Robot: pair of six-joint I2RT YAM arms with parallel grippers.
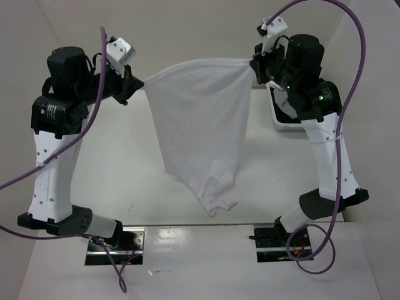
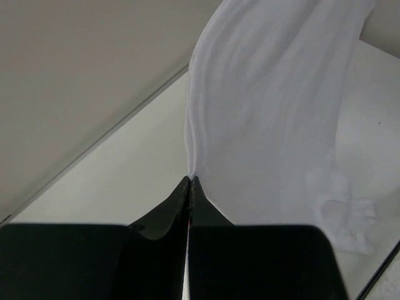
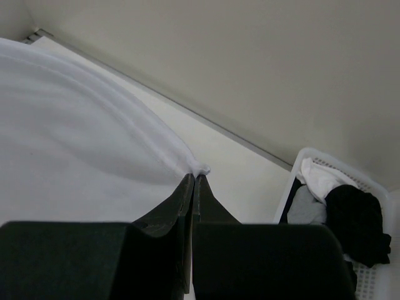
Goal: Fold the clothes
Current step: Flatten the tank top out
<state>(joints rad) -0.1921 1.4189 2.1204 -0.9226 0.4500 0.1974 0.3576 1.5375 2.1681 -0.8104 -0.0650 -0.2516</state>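
White table (image 1: pixel 131 169) boxed in by pale walls, both arm bases at its near edge; nearest part of the clothes (image 1: pixel 200 125) was the low tail, a bunched point hanging toward the near middle of the table and seeming to brush the surface, contact not certain; above that the white fabric spread into a broad sheet held up in the air between the two arms; left gripper (image 1: pixel 134 84) was pinched tight on the sheet's left top corner, jaws pressed together with only thin cloth between them in the left wrist view; right gripper (image 1: pixel 254 67) was likewise clamped on the right top corner, a small nub of fabric showing just past its fingertips in the right wrist view; top edge ran left to right between the grippers, fairly taut; the garment's long axis ran down from that edge toward the near side, so the bulk lay between and below both grippers, neither arm clearly nearer; judged step: garment lifted and spread, no fold laid yet, task early; next move likely calls for lowering both corners together so the sheet lands flat with the top edge taut; risk was the tail bunching under the sheet; farther back on the right, a white lattice basket (image 3: pixel 340 167) sat on the table behind the right arm, holding other laundry (image 3: pixel 353 219); back wall beyond.
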